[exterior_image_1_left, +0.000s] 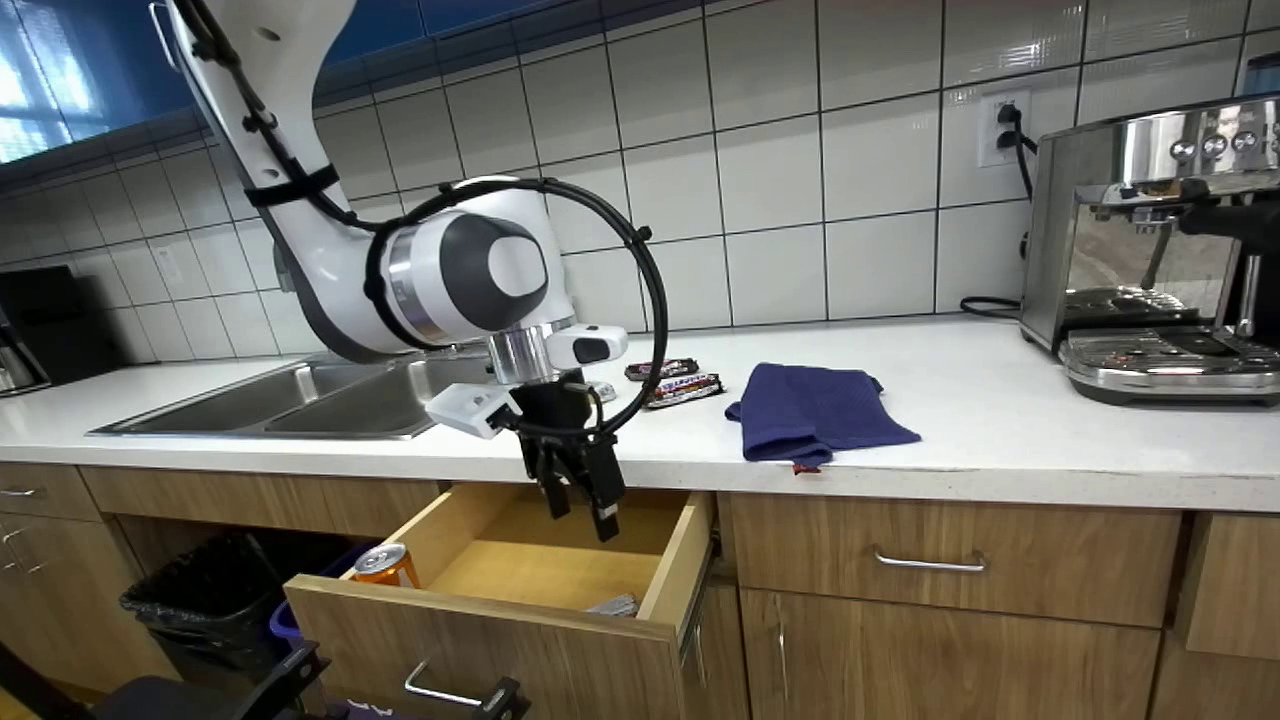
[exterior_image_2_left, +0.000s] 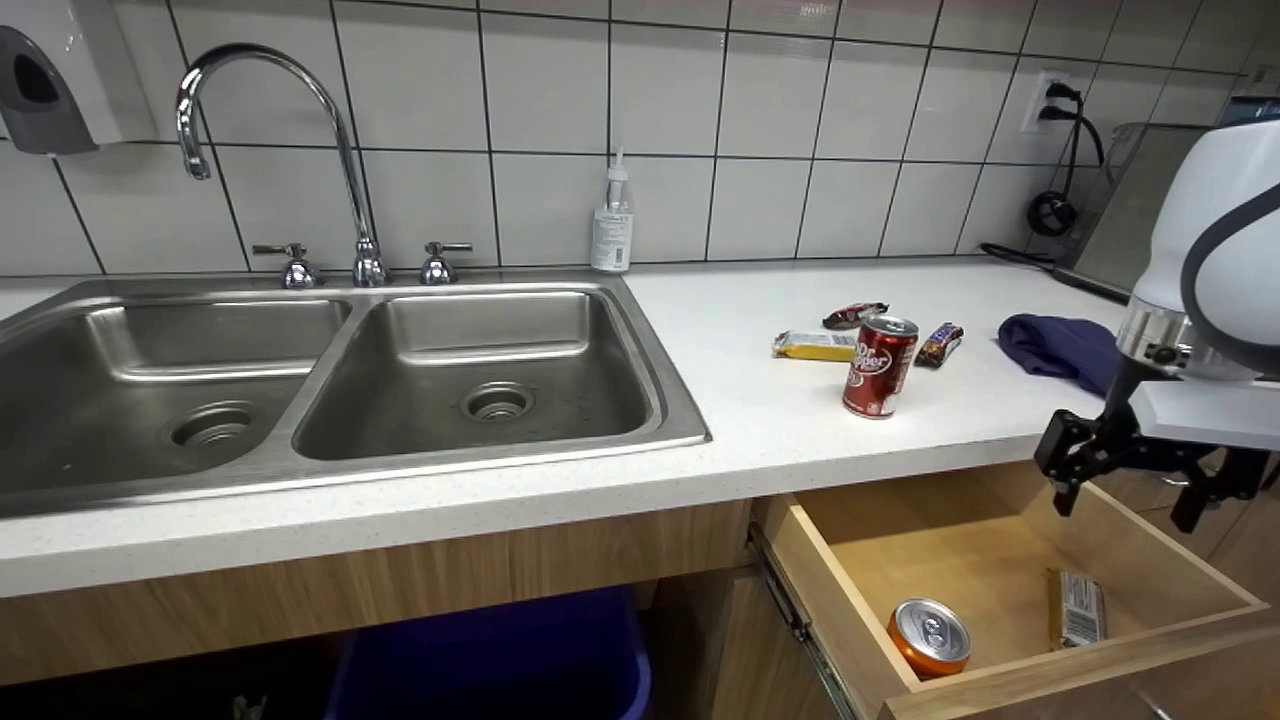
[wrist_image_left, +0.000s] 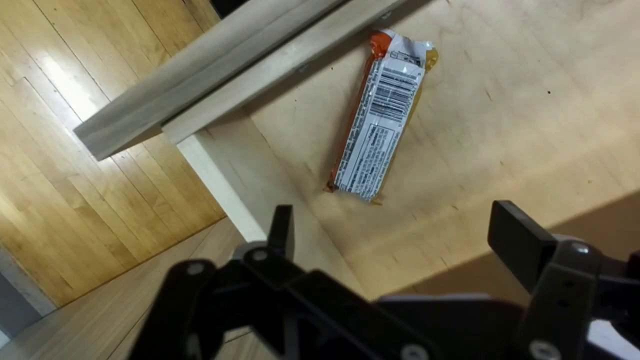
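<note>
My gripper (exterior_image_1_left: 582, 515) is open and empty, pointing down over the pulled-out wooden drawer (exterior_image_1_left: 560, 565). It also hangs over the drawer in an exterior view (exterior_image_2_left: 1126, 510). In the wrist view its fingers (wrist_image_left: 395, 220) are wide apart with nothing between them. A wrapped bar (wrist_image_left: 380, 115), barcode side up, lies on the drawer floor near the front corner, apart from the fingers; it also shows in both exterior views (exterior_image_2_left: 1080, 608) (exterior_image_1_left: 615, 605). An orange can (exterior_image_2_left: 930, 637) with a silver top stands in the drawer's opposite front corner (exterior_image_1_left: 387, 567).
On the white counter are a red Dr Pepper can (exterior_image_2_left: 880, 367), a yellow bar (exterior_image_2_left: 815, 346), two dark wrapped bars (exterior_image_1_left: 684, 390) (exterior_image_2_left: 855, 315) and a blue cloth (exterior_image_1_left: 815, 410). A double sink (exterior_image_2_left: 660, 420), a pump bottle (exterior_image_2_left: 612, 230) and a coffee machine (exterior_image_1_left: 1060, 250) stand around. Bins (exterior_image_1_left: 215, 590) sit below.
</note>
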